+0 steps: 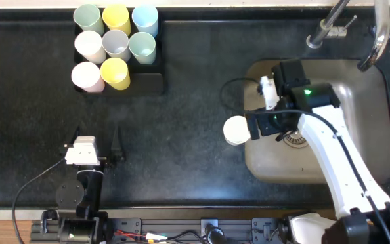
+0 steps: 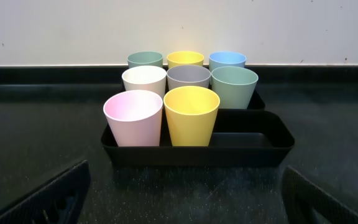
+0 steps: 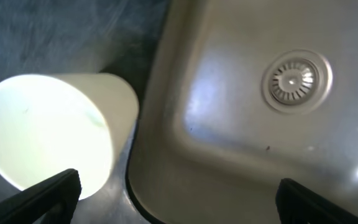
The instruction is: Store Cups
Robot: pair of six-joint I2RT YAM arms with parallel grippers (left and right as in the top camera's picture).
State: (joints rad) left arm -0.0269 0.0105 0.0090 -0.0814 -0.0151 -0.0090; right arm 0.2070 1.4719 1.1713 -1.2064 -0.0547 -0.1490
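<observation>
My right gripper hangs wide open and empty at the steel sink's left rim, one finger beside the cream plastic cup standing on the dark counter, probably to pinch its wall and carry it to the black tray's free corner.

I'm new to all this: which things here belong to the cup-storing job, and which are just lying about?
Part of the job:
loose cream cup
black tray
eight cups standing in it

Just lying about:
sink
faucet
drain
dark counter
</observation>
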